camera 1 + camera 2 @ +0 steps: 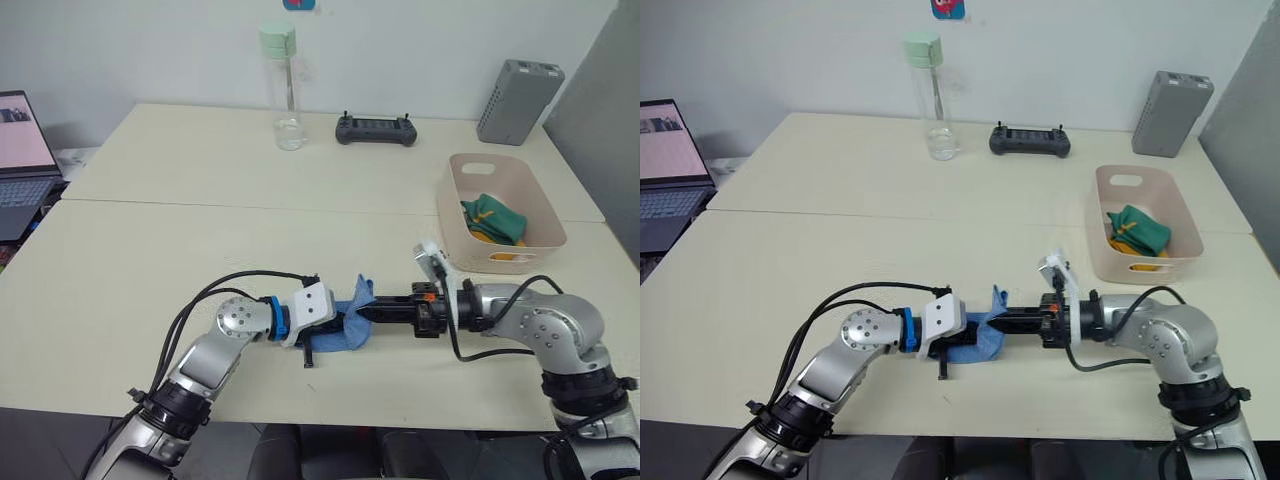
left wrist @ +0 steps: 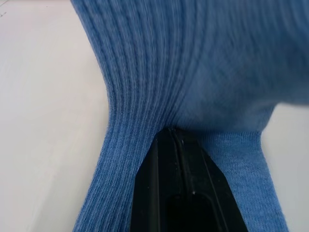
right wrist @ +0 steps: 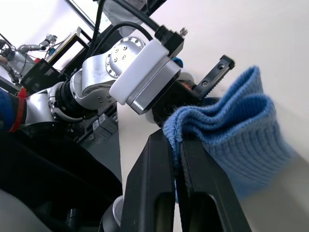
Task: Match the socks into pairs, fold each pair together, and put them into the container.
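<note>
Silver jointed arms, black looping cables, white wrist housings, blue collar, black fingers [image 3: 154, 193]

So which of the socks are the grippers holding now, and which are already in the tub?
Both grippers, left and right, pinch the blue socks on the table. The green socks and yellow socks lie inside the pink tub.

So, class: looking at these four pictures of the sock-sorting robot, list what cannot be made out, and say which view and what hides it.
- Soft light blue fabric socks: head views, the two grippers cover them, so one sock or two cannot be counted.
- Pale pink rectangular plastic tub: its wall hides how many dark green socks and mustard-yellow socks lie inside.
- Open laptop: cut off by the picture's edge.
</note>
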You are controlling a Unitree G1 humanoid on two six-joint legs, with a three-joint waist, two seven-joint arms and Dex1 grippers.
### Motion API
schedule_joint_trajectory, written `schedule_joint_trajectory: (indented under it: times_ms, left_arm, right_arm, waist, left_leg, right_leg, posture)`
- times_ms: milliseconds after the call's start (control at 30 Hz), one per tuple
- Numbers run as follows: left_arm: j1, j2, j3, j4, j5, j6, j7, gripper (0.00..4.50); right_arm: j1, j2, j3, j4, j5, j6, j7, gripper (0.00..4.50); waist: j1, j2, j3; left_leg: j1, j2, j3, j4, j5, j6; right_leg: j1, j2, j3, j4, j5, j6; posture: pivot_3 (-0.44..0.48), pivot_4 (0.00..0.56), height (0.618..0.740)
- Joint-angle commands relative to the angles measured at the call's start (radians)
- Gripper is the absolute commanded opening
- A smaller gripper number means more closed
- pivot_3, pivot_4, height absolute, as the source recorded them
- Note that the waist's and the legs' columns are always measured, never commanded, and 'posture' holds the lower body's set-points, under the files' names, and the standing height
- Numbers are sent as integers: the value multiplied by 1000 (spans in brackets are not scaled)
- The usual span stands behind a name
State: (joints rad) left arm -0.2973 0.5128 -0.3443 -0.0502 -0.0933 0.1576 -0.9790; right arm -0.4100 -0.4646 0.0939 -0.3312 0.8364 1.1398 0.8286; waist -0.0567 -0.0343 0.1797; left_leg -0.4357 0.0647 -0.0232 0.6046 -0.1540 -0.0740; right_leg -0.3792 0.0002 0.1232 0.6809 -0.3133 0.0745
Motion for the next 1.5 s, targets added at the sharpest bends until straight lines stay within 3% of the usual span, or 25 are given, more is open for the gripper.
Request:
schedule_joint_trajectory:
  times_ms: [33, 200, 400, 600, 833, 967, 1100, 1300, 1500]
  left_arm:
    - [47, 48, 50, -82, -51, 61, -24, 0]
    - [92, 213, 214, -232, -168, 139, -100, 0]
    - [82, 364, 353, -275, -263, 220, -161, 0]
    - [13, 367, 384, -229, -270, 184, -160, 0]
    - [-69, 248, 261, -230, -236, 146, -145, 0]
    - [12, 282, 194, -229, -165, 96, -170, 0]
    - [99, 330, 126, -105, 33, -161, -135, 0]
    - [181, 328, 114, -49, 87, -256, -98, 0]
    - [234, 324, 134, -73, 81, -251, -58, 0]
  right_arm:
    - [-20, 13, 50, -7, -34, -44, -7, 20]
    - [-77, 34, 165, 57, -129, -116, 17, 20]
    - [-132, 71, 241, 145, -228, -201, 27, 20]
    - [-136, 29, 226, 104, -188, -174, 114, 1877]
    - [-149, -23, 128, 48, -91, -81, 123, 4378]
    - [-117, -61, 89, 63, -103, -32, 55, 4448]
    - [-73, -105, 126, 51, -145, -34, 36, 4448]
    - [-73, -46, 154, 100, -164, -3, -23, 4448]
    - [-117, 46, 206, 201, -187, 3, -24, 4448]
  waist:
    - [-1, 0, 0]
    - [-14, 0, 0]
    - [-15, 0, 1]
    - [-1, 1, 1]
    - [0, 1, 1]
    - [-4, 1, 1]
    - [-9, 1, 1]
    - [-6, 1, 0]
    - [-15, 1, -2]
  left_leg:
    - [0, 0, 0, 0, 0, 0]
    - [0, 1, 0, -2, 0, 0]
    - [0, 1, 1, -4, 0, 0]
    - [-2, 1, 0, -8, 0, 0]
    - [-2, 0, 0, -8, 0, 0]
    - [-2, 1, 0, -9, 0, 0]
    - [-2, 1, 0, -11, 0, 0]
    - [0, 1, 2, -11, 0, 0]
    - [2, 2, 3, -11, 0, 0]
  right_leg:
    - [0, 0, 0, 0, 0, 0]
    - [-2, 0, 0, 1, -1, -1]
    - [-3, 0, -1, 0, -3, -5]
    - [-6, 0, -2, 0, -3, -4]
    - [-6, 0, -2, 0, -2, -4]
    - [-6, 0, -2, 0, -2, -4]
    - [-8, 1, -1, 0, -3, -7]
    - [-6, 1, 1, 0, -3, -6]
    - [-6, 1, 1, 1, -3, -5]
  posture:
    - [0, 150, 740]
    - [0, 150, 740]
    - [0, 150, 740]
    - [0, 150, 740]
    - [0, 150, 740]
    - [0, 150, 740]
    - [0, 150, 740]
    - [0, 150, 740]
    - [0, 150, 740]
